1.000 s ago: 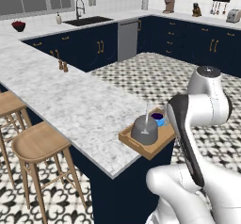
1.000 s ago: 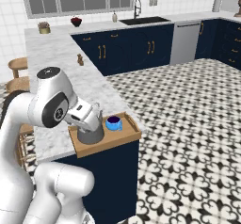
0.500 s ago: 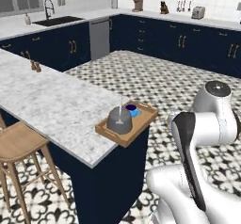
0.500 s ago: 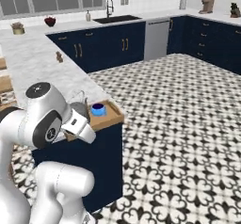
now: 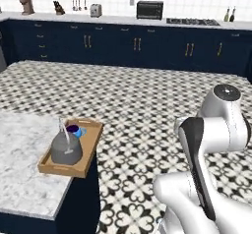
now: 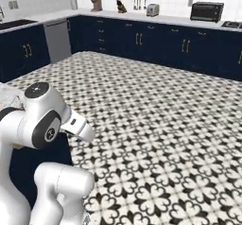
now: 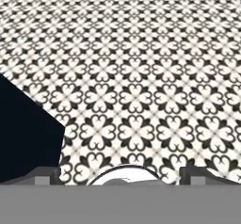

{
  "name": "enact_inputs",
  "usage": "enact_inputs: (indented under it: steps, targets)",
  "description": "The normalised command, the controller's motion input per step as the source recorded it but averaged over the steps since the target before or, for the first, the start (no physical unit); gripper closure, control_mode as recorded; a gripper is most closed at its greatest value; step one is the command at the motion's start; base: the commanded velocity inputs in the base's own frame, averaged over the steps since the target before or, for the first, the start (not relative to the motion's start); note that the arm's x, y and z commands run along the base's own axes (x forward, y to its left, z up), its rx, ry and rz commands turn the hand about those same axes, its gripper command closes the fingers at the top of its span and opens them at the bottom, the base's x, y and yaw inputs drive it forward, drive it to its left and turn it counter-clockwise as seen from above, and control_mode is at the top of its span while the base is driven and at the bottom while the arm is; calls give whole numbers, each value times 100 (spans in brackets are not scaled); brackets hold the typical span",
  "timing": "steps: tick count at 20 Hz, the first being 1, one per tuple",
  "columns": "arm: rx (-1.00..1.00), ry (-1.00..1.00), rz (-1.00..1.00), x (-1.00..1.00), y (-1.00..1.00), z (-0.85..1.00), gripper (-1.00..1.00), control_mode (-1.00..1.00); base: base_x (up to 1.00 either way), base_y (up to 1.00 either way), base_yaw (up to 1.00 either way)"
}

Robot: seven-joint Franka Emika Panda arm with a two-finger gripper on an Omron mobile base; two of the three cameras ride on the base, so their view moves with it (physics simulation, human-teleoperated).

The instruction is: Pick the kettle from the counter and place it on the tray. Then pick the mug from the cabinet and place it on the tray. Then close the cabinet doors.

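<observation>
The light-wood tray (image 5: 87, 160) rests on the corner of the marble counter (image 5: 24, 189), low on the left of the left base view. On it stands the grey kettle (image 5: 65, 149), its thin handle upright. The blue mug (image 5: 74, 129) sits on the tray just behind the kettle. My gripper (image 7: 120, 173) is open, its two dark fingertips (image 7: 44, 173) wide apart with nothing between them. It looks down at the floor beside the counter's navy side (image 7: 23, 138), away from the tray. The cabinet and its doors are out of view.
Black-and-white patterned floor (image 5: 147, 105) stretches ahead. Navy base cabinets (image 5: 138, 46) line the far wall, with a microwave (image 5: 150, 9), a toaster (image 5: 96, 11) and a coffee machine (image 5: 25, 4) on top. A steel dishwasher (image 6: 57, 39) stands at the left.
The whole picture has swung from the sink side toward the far wall, so the base has moved. The tray has slid left in the left base view. The gripper stays open.
</observation>
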Motion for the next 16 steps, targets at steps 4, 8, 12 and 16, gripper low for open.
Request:
enact_inputs:
  steps: [4,8,12,16]
  targets:
    - [0,0,0,0,0,0,-100,100,0,-1,-64]
    - [0,0,0,0,0,0,-100,100,0,-11,-54]
    - [0,0,0,0,0,0,-100,100,0,-78,-41]
    - [0,0,0,0,0,0,-100,100,5,-84,-41]
